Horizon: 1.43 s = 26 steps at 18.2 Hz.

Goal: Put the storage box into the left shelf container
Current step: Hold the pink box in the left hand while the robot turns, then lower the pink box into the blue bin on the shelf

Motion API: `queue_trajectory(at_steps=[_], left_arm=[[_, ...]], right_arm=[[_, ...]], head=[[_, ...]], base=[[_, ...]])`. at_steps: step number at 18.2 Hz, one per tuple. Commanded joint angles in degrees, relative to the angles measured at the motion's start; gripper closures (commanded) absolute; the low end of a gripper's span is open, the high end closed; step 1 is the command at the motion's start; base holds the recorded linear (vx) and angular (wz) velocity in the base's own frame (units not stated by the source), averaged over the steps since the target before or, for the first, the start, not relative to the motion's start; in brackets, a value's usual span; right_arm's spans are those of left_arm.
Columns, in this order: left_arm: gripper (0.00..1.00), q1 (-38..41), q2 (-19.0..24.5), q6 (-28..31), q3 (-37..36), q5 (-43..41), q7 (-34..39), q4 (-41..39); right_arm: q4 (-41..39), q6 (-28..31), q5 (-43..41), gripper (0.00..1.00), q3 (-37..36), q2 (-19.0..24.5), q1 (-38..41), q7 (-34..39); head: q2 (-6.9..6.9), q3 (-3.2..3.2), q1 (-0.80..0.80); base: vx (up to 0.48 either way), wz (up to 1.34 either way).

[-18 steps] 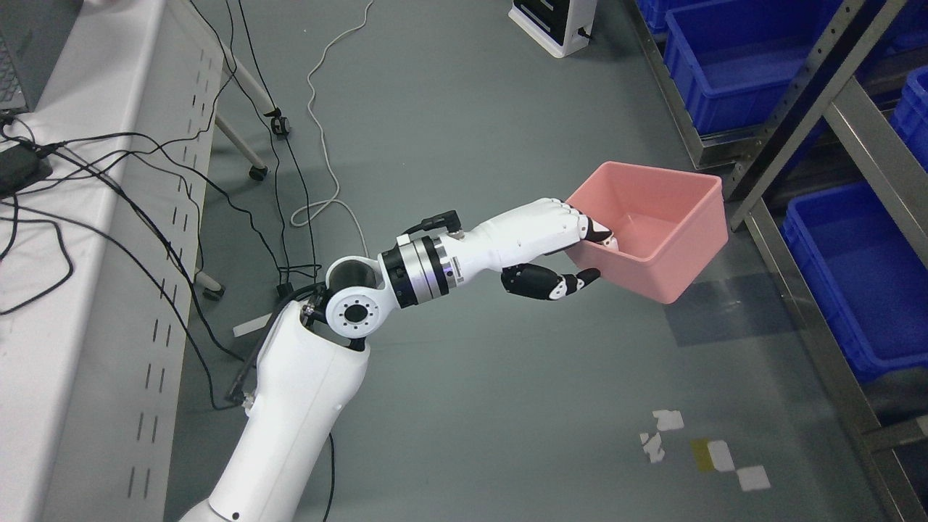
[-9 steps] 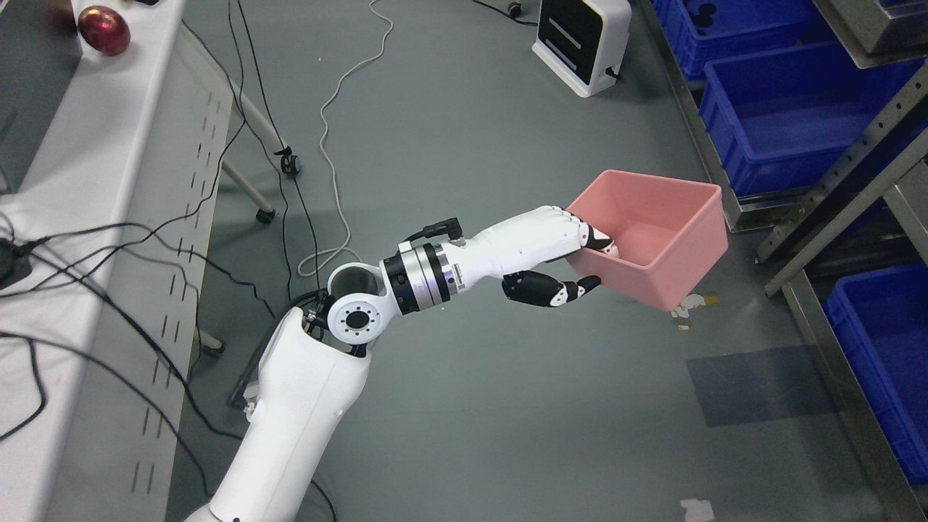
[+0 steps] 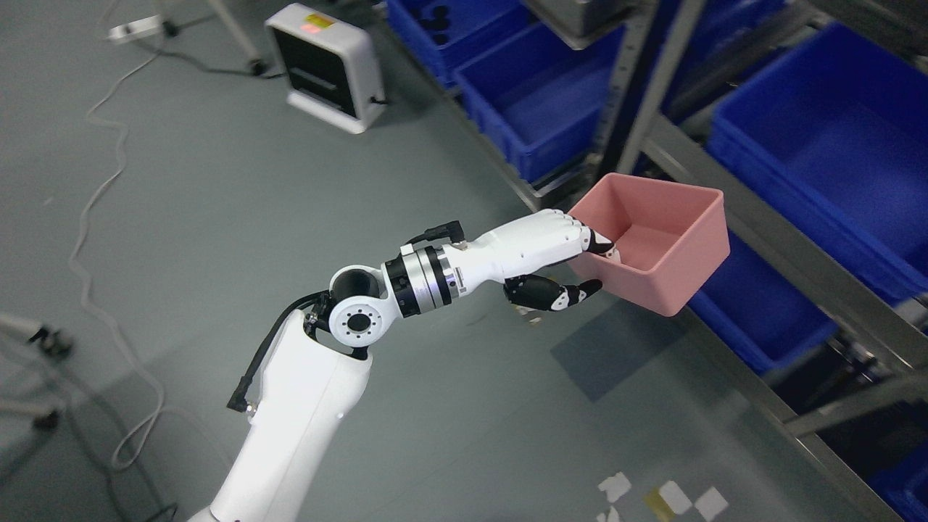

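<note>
— Looking from the head view, what is the left hand [image 3: 554, 254] doing?

— Gripping the pink storage box [image 3: 656, 239] by its near wall. The white fingers [image 3: 591, 235] hook over the rim into the box, and the dark thumb [image 3: 554, 293] presses against the outside below. The arm comes up from the lower left and reaches out to the right.

— And where is the box?

— Held in the air above the grey floor [image 3: 217, 203], open side up and a little tilted, with nothing visible inside. Its far corner overlaps the edge of the metal shelf [image 3: 768, 239], right beside the slanted upright post. I cannot tell whether it touches the frame.

— What is on the shelf?

— Blue containers. One [image 3: 536, 101] sits low at the upper middle, left of the post; a larger one [image 3: 834, 145] lies to the right on the upper level; another [image 3: 754, 312] shows beneath the rail, partly behind the pink box.

— Anything else on the floor?

— A white and black device [image 3: 326, 65] stands near the top, a pale cable [image 3: 94, 210] winds down the left side, and scraps of tape [image 3: 667, 496] lie at the bottom right. The left edge is blurred.

— The right hand?

— Not visible.
</note>
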Motion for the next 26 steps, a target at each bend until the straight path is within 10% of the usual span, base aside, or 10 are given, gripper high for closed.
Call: queue_trajectory(at_steps=[1, 26], left_arm=[[0.96, 4.6, 1.0, 0.0, -3.7, 0.0, -1.2, -0.1], [0.93, 2.3, 1.0, 0.5, 29.5, -25.7, -5.8, 7.5]], right_arm=[[-1.0, 0.0, 0.0, 0.01, 0.0, -1.0, -1.1, 0.0], [-1.0, 0.0, 0.0, 0.01, 0.0, -1.0, -1.1, 0.0]], head=[[0.00, 0.00, 0.00], [-0.01, 0.00, 0.00]], base=[[0.252, -1.28], [0.165, -0.57]])
